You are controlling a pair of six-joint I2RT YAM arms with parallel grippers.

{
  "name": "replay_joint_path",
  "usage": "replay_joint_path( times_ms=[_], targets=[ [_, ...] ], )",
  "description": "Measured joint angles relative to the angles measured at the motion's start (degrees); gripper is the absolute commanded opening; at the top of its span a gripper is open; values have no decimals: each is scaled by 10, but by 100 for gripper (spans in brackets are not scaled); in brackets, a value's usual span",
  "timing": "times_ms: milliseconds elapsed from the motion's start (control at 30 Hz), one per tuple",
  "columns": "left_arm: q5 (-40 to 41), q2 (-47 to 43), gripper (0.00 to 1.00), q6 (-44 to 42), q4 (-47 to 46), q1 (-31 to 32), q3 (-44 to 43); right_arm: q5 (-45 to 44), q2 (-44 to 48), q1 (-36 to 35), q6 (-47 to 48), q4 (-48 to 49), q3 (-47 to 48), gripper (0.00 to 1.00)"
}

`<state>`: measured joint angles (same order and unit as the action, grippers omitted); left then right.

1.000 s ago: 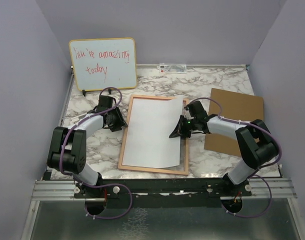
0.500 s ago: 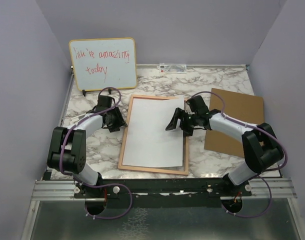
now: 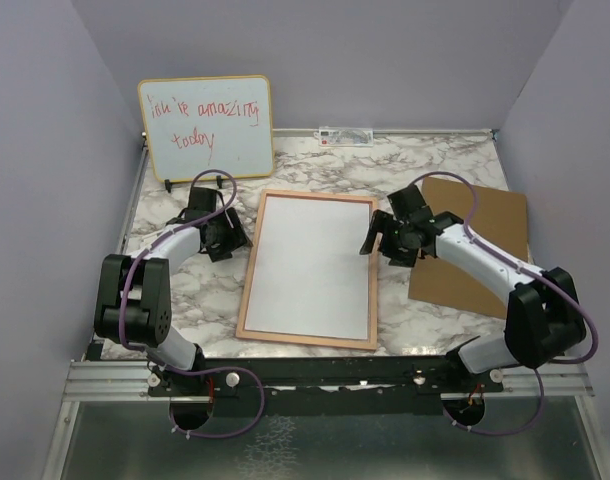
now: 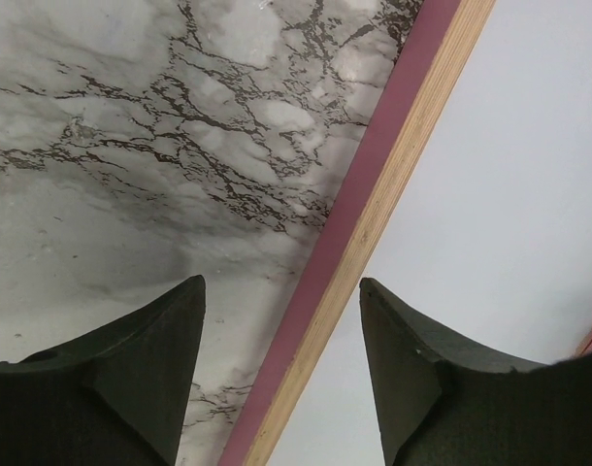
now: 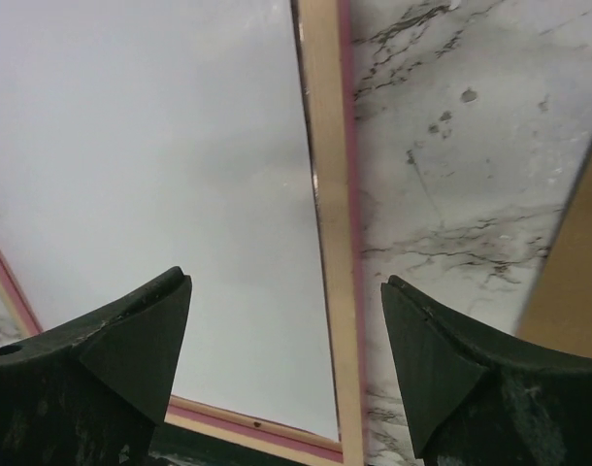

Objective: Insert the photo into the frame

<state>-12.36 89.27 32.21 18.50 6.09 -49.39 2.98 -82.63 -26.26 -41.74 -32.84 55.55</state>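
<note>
The photo (image 3: 310, 265) lies flat inside the frame (image 3: 247, 300), plain white reverse up, at the middle of the marble table. My left gripper (image 3: 233, 240) hovers at the frame's left border, open, nothing held. In the left wrist view the pinkish wood border (image 4: 374, 214) runs between my fingers (image 4: 131, 379), with white paper (image 4: 509, 194) to the right. My right gripper (image 3: 375, 240) stands open at the frame's right border. In the right wrist view its fingers (image 5: 471, 369) straddle the border (image 5: 325, 194) beside the white sheet (image 5: 160, 146).
A brown backing board (image 3: 475, 245) lies on the table right of the frame, under my right arm; its edge (image 5: 568, 291) shows in the right wrist view. A yellow-edged whiteboard (image 3: 205, 127) with red handwriting leans at the back left. Purple walls enclose the table.
My right gripper opened and let go of the photo's lifted right edge, then drew back to the right. The photo dropped flat into the frame. My left gripper opened wider.
</note>
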Motion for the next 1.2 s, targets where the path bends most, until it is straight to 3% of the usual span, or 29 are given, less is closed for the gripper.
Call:
replay_joint_path(
  times_ms=[267, 700, 733, 800, 833, 1067, 1200],
  targets=[
    [-17, 3, 71, -16, -4, -1, -12, 4, -68, 13, 16, 11, -2, 87],
    [-24, -19, 79, -40, -8, -1, -56, 163, -154, 18, 28, 118, 16, 86],
    [-26, -23, 81, -39, -10, -1, -57, 173, -156, 18, 28, 128, 19, 86],
    [-29, -30, 97, -37, -13, -1, -61, 180, -166, 18, 33, 132, 42, 86],
    [-29, -31, 99, -37, -15, -1, -62, 179, -173, 18, 38, 130, 58, 87],
    [-45, -51, 99, -24, -21, -7, -62, 58, -161, 41, 62, 113, 114, 87],
    [-91, -69, 99, -7, -59, 9, -53, -24, -107, 149, 49, 90, 80, 87]
  ],
)
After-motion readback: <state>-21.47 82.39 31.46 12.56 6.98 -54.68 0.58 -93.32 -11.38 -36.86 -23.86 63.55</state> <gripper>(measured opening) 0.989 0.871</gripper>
